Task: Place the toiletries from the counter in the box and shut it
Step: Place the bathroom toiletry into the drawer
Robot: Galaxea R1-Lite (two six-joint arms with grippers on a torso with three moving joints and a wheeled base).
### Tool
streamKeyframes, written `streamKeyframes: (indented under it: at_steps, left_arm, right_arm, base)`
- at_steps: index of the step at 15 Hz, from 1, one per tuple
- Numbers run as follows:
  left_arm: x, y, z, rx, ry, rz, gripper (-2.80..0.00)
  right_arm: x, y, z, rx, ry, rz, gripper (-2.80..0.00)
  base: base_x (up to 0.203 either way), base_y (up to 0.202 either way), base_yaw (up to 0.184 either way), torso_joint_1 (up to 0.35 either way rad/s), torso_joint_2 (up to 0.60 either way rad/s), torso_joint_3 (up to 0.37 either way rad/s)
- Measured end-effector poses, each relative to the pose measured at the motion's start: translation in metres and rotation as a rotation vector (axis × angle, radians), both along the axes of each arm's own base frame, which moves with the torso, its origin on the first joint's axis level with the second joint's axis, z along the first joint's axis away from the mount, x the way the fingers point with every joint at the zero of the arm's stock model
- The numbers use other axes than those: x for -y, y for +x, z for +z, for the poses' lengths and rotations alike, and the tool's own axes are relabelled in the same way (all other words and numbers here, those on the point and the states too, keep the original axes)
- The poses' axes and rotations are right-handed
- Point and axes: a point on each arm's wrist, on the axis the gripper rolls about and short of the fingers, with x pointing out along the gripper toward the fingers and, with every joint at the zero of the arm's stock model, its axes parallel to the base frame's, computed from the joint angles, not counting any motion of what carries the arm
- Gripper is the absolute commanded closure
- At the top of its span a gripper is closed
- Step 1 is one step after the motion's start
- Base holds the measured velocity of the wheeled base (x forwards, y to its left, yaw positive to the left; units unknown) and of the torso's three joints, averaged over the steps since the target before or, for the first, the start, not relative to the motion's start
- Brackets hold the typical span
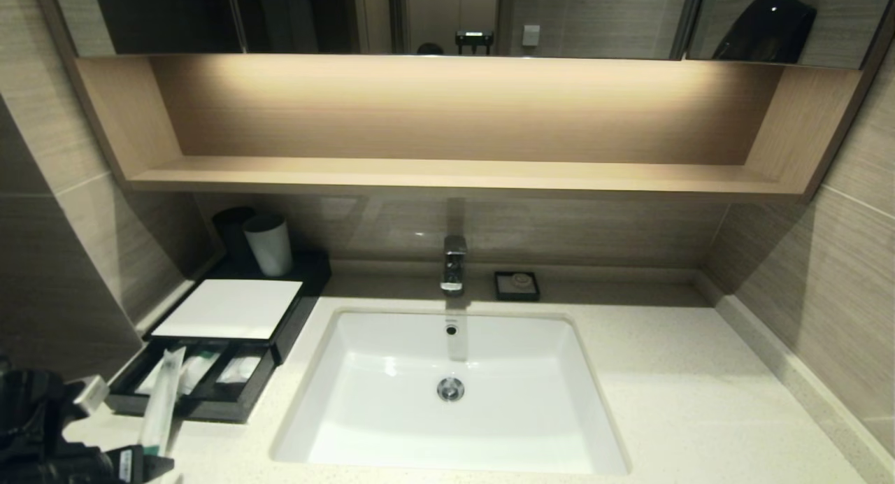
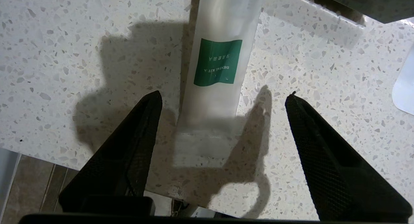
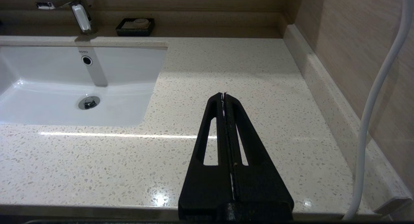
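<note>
The black box (image 1: 231, 308) with a white top panel stands at the counter's (image 1: 671, 400) left end. Its front drawer (image 1: 198, 406) is pulled out and holds a few wrapped toiletries (image 1: 238, 369). One long translucent packet (image 1: 162, 399) with a green label (image 2: 217, 62) lies with its far end over the drawer and its near end on the counter. My left gripper (image 1: 122, 428) is open at the counter's front edge. In the left wrist view the left gripper (image 2: 223, 99) straddles the packet's near end without touching it. My right gripper (image 3: 223, 94) is shut and empty above the counter right of the basin.
The white basin (image 1: 447, 393) sits mid-counter with a faucet (image 1: 454, 263) behind it. A small black soap dish (image 1: 517, 286) is beside the faucet. A white cup (image 1: 268, 244) and a dark cup (image 1: 231, 225) stand behind the box. Walls close both ends; a white cable (image 3: 375, 97) hangs beside the right arm.
</note>
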Motion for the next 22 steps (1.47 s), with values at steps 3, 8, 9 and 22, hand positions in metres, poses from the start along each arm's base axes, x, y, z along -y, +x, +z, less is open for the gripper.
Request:
streamKeyframes:
  at_steps: [3,8,9,22]
  left_arm:
    - [-0.002,0.004,-0.006,-0.008,-0.003,0.003,-2.80]
    - [-0.003,0.007,-0.011,-0.023,-0.009,0.004,-2.80]
    - [-0.004,0.008,-0.012,-0.020,-0.007,0.004,-2.80]
    - [-0.007,0.016,-0.021,-0.011,0.001,-0.003,-2.80]
  right_arm:
    - [0.000,0.000,0.000,0.000,0.000,0.000,0.00]
    - [0.000,0.000,0.000,0.000,0.000,0.000,0.00]
    - [0.000,0.000,0.000,0.000,0.000,0.000,0.00]
    - [0.000,0.000,0.000,0.000,0.000,0.000,0.00]
  base:
    - [0.000,0.000,0.000,0.000,0.00,0.000]
    - [0.000,0.000,0.000,0.000,0.00,0.000]
    - [0.000,0.000,0.000,0.000,0.00,0.000]
    - [0.000,0.000,0.000,0.000,0.00,0.000]
